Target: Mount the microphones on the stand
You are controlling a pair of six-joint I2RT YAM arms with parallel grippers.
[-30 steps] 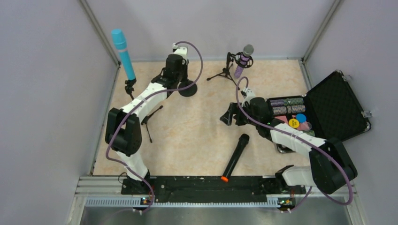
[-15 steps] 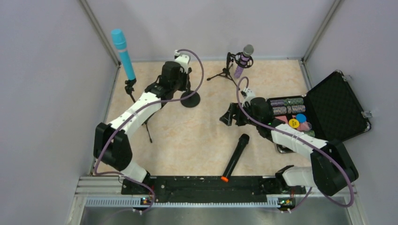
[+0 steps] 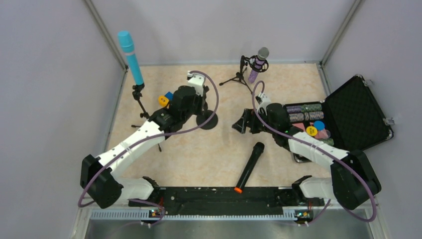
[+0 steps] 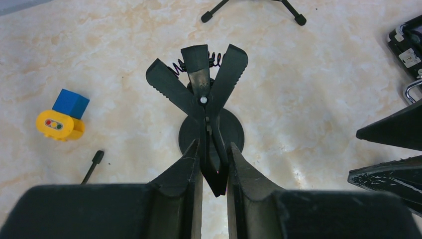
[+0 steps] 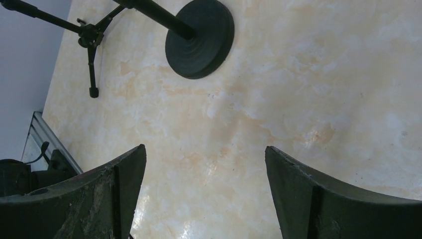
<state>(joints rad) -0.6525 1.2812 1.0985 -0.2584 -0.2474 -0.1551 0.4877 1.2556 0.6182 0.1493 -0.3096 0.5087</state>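
A light blue microphone (image 3: 130, 57) stands clipped on a tripod stand (image 3: 142, 102) at the far left. A glittery purple microphone (image 3: 258, 63) sits on a tripod stand (image 3: 239, 77) at the back. A black microphone with an orange end (image 3: 250, 167) lies loose on the table. My left gripper (image 3: 199, 105) (image 4: 214, 144) is shut on the handles of the spring clip (image 4: 199, 74) atop a round-base stand (image 4: 234, 132) (image 3: 208, 121); the clip's toothed jaws are spread open and empty. My right gripper (image 3: 241, 123) (image 5: 205, 149) is open and empty, just right of that stand (image 5: 201, 37).
An open black case (image 3: 356, 112) with poker chips lies at the right. A yellow and blue toy (image 3: 165, 98) (image 4: 62, 117) sits left of the round-base stand. Tripod legs (image 5: 92, 40) spread on the table at the left. Grey walls enclose the cell.
My left arm has drawn the round-base stand toward the near side and slightly right, uncovering the yellow and blue toy. The right arm and the microphones have not moved.
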